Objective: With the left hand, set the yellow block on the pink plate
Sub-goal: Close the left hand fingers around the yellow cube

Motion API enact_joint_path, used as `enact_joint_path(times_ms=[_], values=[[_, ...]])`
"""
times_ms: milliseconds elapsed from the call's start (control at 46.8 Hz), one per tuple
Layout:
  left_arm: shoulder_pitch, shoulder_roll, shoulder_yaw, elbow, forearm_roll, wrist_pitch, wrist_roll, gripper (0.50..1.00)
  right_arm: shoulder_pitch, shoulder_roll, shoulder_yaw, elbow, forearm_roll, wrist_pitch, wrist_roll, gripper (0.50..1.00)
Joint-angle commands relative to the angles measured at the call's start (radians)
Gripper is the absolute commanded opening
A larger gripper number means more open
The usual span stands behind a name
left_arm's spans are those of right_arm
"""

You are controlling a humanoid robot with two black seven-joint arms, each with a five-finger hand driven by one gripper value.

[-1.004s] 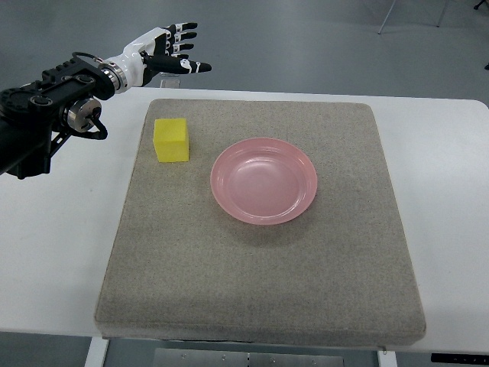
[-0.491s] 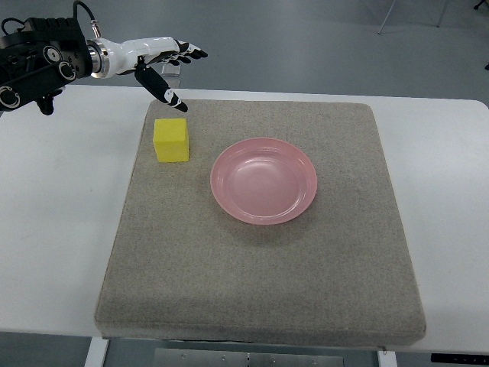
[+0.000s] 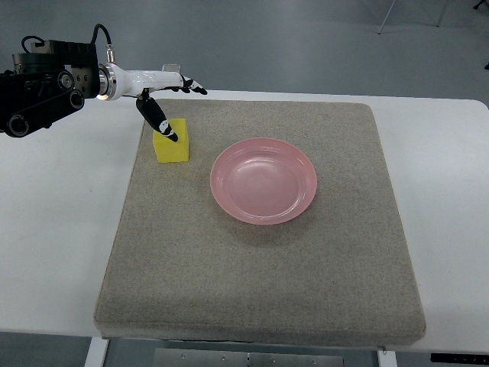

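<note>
Left arm (image 3: pixel 46 80) reaches in from the upper left edge, black wrist joints leading to a white hand (image 3: pixel 157 88). Fingers (image 3: pixel 191 86) stretch out flat to the right, spread and holding nothing, while the thumb (image 3: pixel 159 121) angles downward, black-tipped.

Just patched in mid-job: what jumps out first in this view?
The round pink plate sits empty near the middle of the grey felt mat. At the mat's far-left corner, the bright yellow cube block lies under the robot's white left hand, which reaches in from the left with fingers spread and thumb pointing down over the block, not yet grasping.
</note>
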Motion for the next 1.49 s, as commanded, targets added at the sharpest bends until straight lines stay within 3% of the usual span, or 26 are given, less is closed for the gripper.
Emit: enact_joint_path(times_ms=[0,534,833,1174,1345,1431,1473], values=[[0.001,0.002,0.020,0.000,0.002,0.000,-0.008,0.977,0.000,0.000,0.000,0.000,0.000,0.000,0.000,0.924],[0.059,0.002,0.034,0.009,0.000,0.009,-0.008,0.988,0.000,0.000,0.000,0.000,0.000,0.000,0.000,0.924],[0.062,-0.002,0.035,0.014,0.005,0.015,-0.005,0.954,0.000,0.000,0.000,0.000,0.000,0.000,0.000,0.924],[0.059,-0.004,0.032,0.014,0.054,0.017,-0.002,0.808,0.000,0.000,0.000,0.000,0.000,0.000,0.000,0.924],[0.056,-0.004,0.032,0.017,0.074,0.018,0.003,0.645,0.000,0.000,0.000,0.000,0.000,0.000,0.001,0.924],[0.054,-0.005,0.031,0.032,0.074,0.020,0.004,0.500,0.000,0.000,0.000,0.000,0.000,0.000,0.001,0.924],[0.053,-0.005,0.029,0.040,0.072,0.023,0.004,0.500,-0.001,0.000,0.000,0.000,0.000,0.000,0.000,0.924]])
